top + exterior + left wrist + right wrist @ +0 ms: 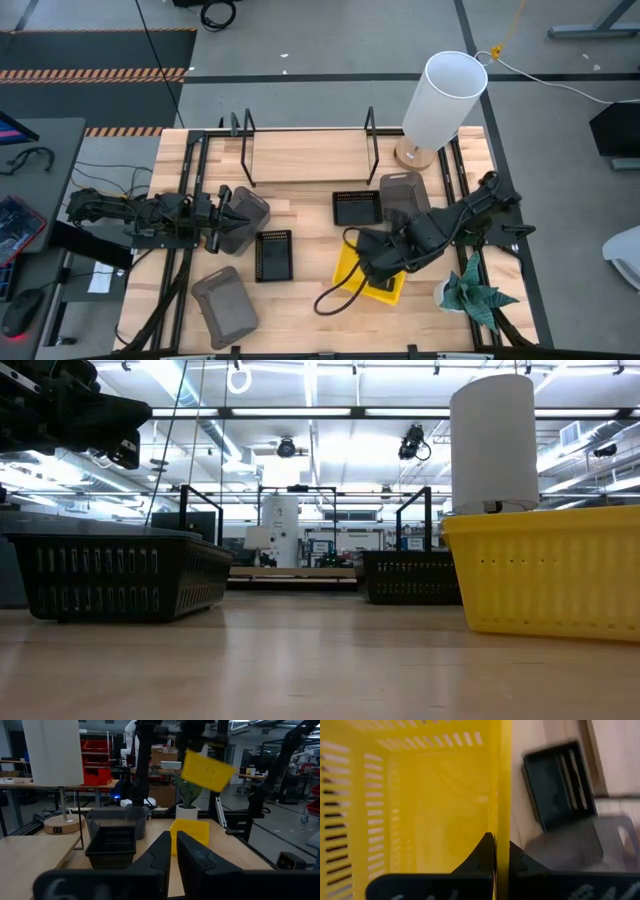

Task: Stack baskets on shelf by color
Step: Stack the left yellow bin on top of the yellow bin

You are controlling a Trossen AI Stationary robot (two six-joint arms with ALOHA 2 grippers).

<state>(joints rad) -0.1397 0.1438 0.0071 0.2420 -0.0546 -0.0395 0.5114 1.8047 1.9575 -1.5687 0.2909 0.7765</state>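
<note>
My right gripper [378, 258] hangs over the table's right half, shut on a yellow basket [207, 770] that is in the air. Below it a second yellow basket [190, 832] stands on the tabletop. Two black baskets [273, 255] [356, 207] and gray baskets [403, 193] [225, 305] rest on their bottoms on the table. The shelf [310, 155] stands bare at the far middle. My left gripper [173, 851] waits at the left, level and shut on nothing, beside another gray basket [248, 212]. My right gripper pinches one side wall of the yellow basket at its rim [501, 827], one finger inside the basket and one outside. The fingers come steeply from above. The basket hangs below them, tilted, lifted clear of the table and of the yellow basket under it.
A white lamp [442, 95] on a wooden foot stands at the far right beside the shelf. A potted plant [475, 290] sits at the near right corner. A black cable [335, 295] loops from the right arm across the table.
</note>
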